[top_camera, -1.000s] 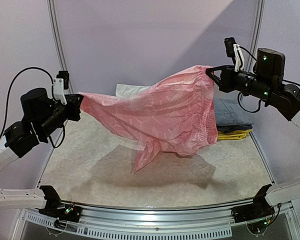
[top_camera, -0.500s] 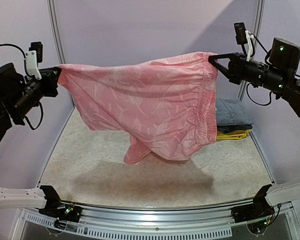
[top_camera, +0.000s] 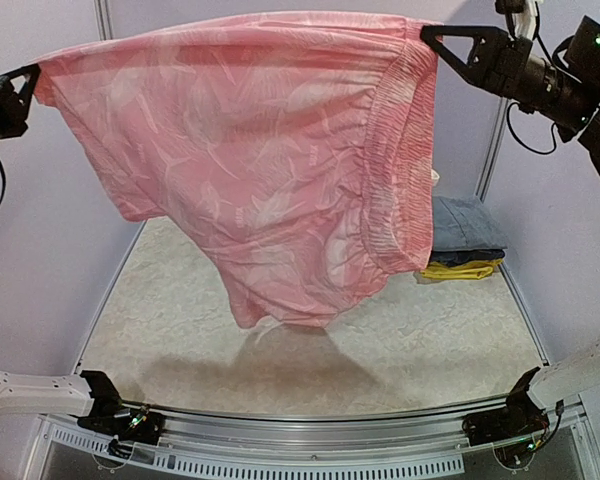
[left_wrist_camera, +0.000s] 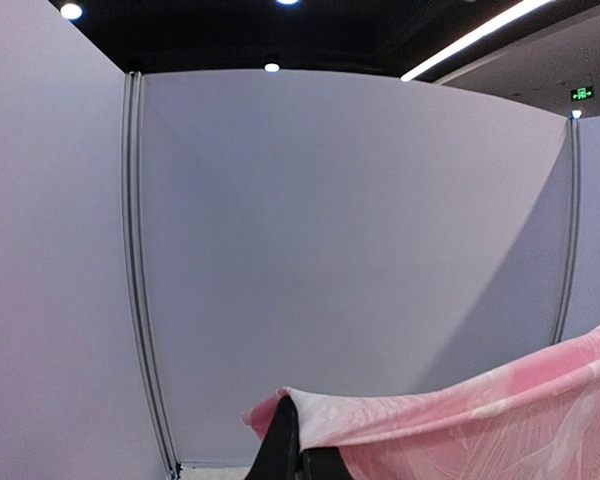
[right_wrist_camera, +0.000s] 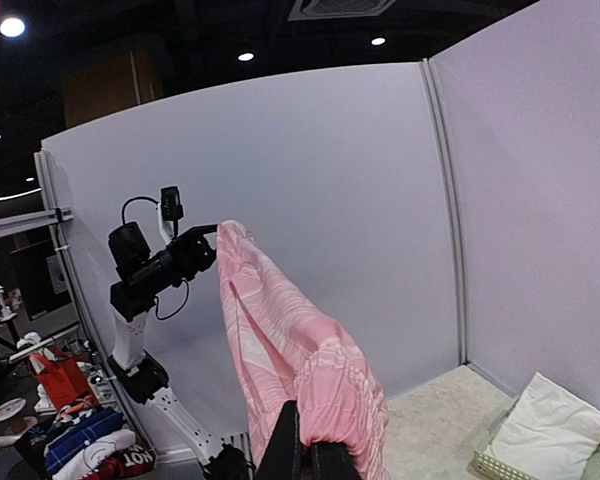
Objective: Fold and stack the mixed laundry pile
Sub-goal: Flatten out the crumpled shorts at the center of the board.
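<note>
Top external, arms raised, pink piece outstretched

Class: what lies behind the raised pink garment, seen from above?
Folded blue and yellow clothes peek out beside the pink garment. The rest is covered; the right wrist view shows a white piece in a basket.

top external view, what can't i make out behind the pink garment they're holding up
- Top external: the thin pink patterned cloth garment hides the back middle of the table.
- Top external: the folded blue and yellow clothes are partly covered by its waistband.
- Top external: the left arm is mostly cut off by the left edge.
</note>
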Robot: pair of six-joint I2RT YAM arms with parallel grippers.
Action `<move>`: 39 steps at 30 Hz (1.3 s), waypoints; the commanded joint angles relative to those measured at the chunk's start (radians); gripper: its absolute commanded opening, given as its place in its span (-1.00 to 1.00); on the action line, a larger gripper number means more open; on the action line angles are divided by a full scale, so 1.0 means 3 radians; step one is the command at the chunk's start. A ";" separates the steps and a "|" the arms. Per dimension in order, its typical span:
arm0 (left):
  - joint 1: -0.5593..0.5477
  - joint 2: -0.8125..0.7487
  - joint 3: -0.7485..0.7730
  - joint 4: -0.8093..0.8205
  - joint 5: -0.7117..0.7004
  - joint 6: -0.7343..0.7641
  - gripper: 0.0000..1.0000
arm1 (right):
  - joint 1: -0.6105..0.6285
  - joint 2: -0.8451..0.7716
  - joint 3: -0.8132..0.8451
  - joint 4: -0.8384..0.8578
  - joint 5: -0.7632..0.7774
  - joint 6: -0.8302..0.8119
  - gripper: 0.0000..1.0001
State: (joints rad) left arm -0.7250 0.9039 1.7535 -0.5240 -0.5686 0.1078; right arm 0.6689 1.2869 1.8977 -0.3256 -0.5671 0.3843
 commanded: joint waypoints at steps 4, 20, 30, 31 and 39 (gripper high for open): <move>0.0039 -0.0021 0.0413 -0.0185 -0.0244 0.0252 -1.00 | 0.0268 0.0492 0.0335 -0.0124 -0.0164 0.0471 -1.00; 0.0291 0.1789 -0.0801 -0.0480 0.0077 -0.0573 -1.00 | -0.0954 0.0595 -0.2696 0.0010 0.0472 0.0910 -1.00; 0.0575 0.2535 -0.0834 -0.0219 0.0444 -0.0611 -1.00 | -0.0973 0.1090 -0.2392 -0.0096 0.0606 0.0604 -0.94; 0.0603 0.2556 -0.0841 -0.0207 0.0476 -0.0610 -1.00 | -0.0972 0.1141 -0.2341 -0.0143 0.0651 0.0581 -0.92; 0.0682 0.2776 -0.0827 -0.0096 0.0741 -0.0639 -1.00 | -0.0994 0.1385 -0.1898 -0.0462 0.1134 0.0299 -0.85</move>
State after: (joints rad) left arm -0.5335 1.6863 1.4803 -0.5846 -0.4023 -0.0669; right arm 0.3782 1.6661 1.2598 -0.4026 -0.3241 0.5323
